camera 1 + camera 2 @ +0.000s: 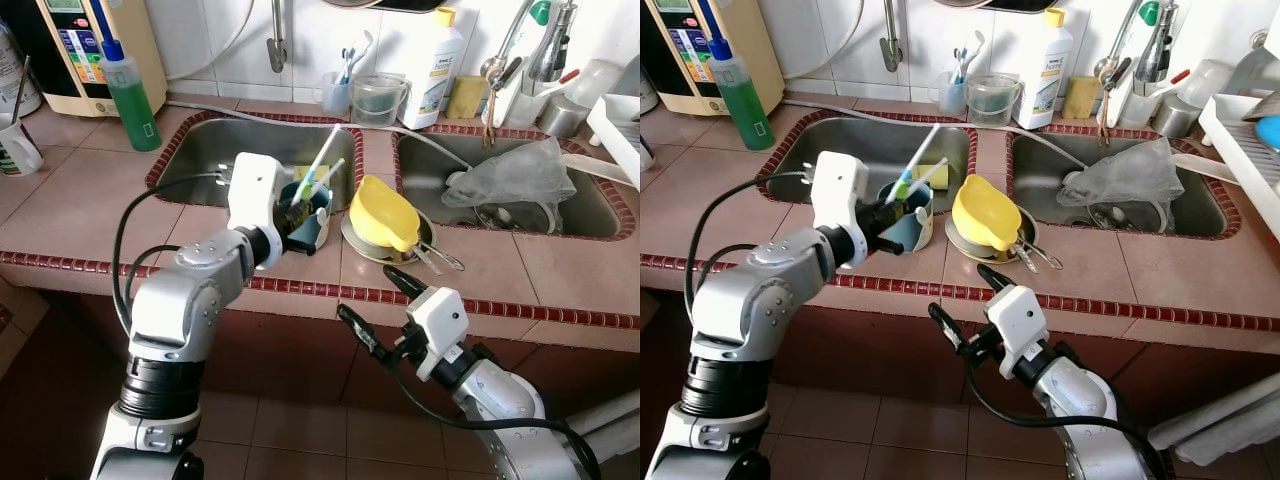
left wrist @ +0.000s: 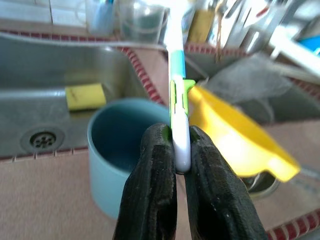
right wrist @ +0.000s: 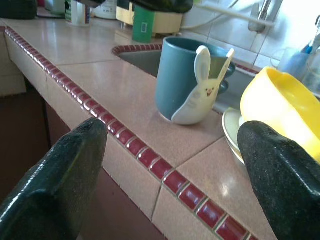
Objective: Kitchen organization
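Nearest to us, our right pincer [image 1: 378,312] hangs a little above table height, just in front of the red-tiled edge [image 1: 480,303], its fingers spread wide apart and holding nothing. From its wrist camera we look across and slightly down past both pads [image 3: 55,185] at the blue mug [image 3: 186,80], which stands on the table just beside the left sink [image 1: 200,150]; a white rabbit figure [image 3: 200,95] is fixed to the mug's side, something the head views barely let us make out.

Our left pincer [image 2: 180,170] is raised over the mug, clamped together on the white handle of a toothbrush [image 2: 178,100] with a green and blue grip. The toothbrush slants up and away above the mug's open mouth; in the head views our left wrist covers part of the mug, so we cannot tell whether the handle's lower end touches it.

Just beside the mug, a yellow bowl [image 1: 385,212] lies tipped over a stack of plates [image 1: 352,240], with cutlery [image 1: 435,258] sticking out from under it. A yellow sponge [image 2: 86,96] lies in the left sink. A crumpled clear bag [image 1: 515,172] covers much of the right sink [image 1: 590,215], hiding what lies beneath.

Farther back stand a green soap bottle [image 1: 128,92], a cup of toothbrushes [image 1: 338,92], a clear jug [image 1: 378,98] and a white bottle [image 1: 434,68] against the tiled wall.
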Robot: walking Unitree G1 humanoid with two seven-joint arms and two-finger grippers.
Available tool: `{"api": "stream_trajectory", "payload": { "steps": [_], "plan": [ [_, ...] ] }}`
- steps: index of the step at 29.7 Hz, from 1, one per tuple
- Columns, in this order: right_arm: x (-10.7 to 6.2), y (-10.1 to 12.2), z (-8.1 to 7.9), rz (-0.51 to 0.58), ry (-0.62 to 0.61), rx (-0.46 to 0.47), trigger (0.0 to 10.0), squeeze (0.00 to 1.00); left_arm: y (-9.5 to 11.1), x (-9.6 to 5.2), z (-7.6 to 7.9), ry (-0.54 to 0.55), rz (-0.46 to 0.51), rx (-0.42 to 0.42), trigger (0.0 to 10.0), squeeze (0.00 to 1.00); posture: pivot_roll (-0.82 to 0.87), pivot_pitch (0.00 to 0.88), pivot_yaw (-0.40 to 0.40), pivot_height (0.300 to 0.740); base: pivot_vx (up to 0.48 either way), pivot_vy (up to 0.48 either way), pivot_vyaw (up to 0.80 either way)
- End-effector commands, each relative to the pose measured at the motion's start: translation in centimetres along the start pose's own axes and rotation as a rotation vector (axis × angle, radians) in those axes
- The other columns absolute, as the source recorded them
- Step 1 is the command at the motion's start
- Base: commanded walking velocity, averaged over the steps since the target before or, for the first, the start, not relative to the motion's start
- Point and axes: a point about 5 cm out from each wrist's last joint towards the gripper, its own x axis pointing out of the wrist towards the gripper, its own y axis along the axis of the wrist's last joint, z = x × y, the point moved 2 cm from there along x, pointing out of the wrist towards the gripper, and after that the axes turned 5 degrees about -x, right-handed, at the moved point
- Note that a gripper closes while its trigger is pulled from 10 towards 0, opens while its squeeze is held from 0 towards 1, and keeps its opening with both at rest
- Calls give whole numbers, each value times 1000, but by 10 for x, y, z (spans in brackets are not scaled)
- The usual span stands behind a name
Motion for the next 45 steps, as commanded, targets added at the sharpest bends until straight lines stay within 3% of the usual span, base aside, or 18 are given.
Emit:
{"api": "stream_trajectory", "payload": {
  "steps": [1,2,7,9,10,11,12,13,18,24,26,31,36,37,45],
  "plan": [
    [3,2,1,5,0,5,10000,0,20,-4,3,-35,92,-9,10000,0,-72,50,-2,740,0,0,0],
    [6,6,3,27,-6,16,10000,0,29,-8,-2,-61,164,-107,10000,0,-68,42,-2,740,0,0,0],
    [11,13,10,70,-42,45,10000,0,38,-11,-9,-57,264,-177,10000,0,-63,35,-1,740,0,0,0],
    [15,19,16,102,-73,63,10000,0,37,-11,-14,-16,299,-148,10000,0,-62,29,0,740,0,0,0],
    [19,26,24,142,-122,86,10000,0,35,-12,-18,25,337,-78,10000,0,-58,22,-3,740,0,0,0],
    [19,26,24,142,-122,86,10000,0,35,-12,-18,25,337,-78,10000,0,-58,22,-3,740,0,0,0],
    [22,30,29,167,-155,101,10000,0,33,-12,-19,48,358,-26,10000,0,-57,15,-2,740,0,0,0],
    [22,30,29,167,-155,101,10000,0,33,-12,-19,48,358,-26,10000,0,-57,15,-2,740,0,0,0],
    [32,52,67,279,-408,83,10000,0,0,-11,-42,223,362,162,10000,0,-45,0,-10,740,0,0,0],
    [30,53,83,274,-508,56,10000,0,-12,-16,-45,193,384,180,10000,0,-41,0,-13,740,0,0,0],
    [25,50,95,261,-593,40,10000,0,-14,-22,-49,193,442,125,10000,0,-40,0,-14,740,0,0,0],
    [24,45,97,243,-614,39,10000,0,-17,-25,-50,197,468,128,10000,0,-39,0,-17,740,0,0,0],
    [15,26,88,193,-614,4,10000,0,-27,-42,-55,217,531,204,10000,0,-39,0,-21,740,0,0,0],
    [11,19,84,170,-612,-12,10000,0,-32,-47,-57,228,532,176,10000,0,-37,0,-19,740,0,0,0],
    [16,27,83,196,-595,-36,10000,0,-19,-46,-51,206,553,188,10000,0,-28,0,-18,740,0,0,0]
  ]
}}
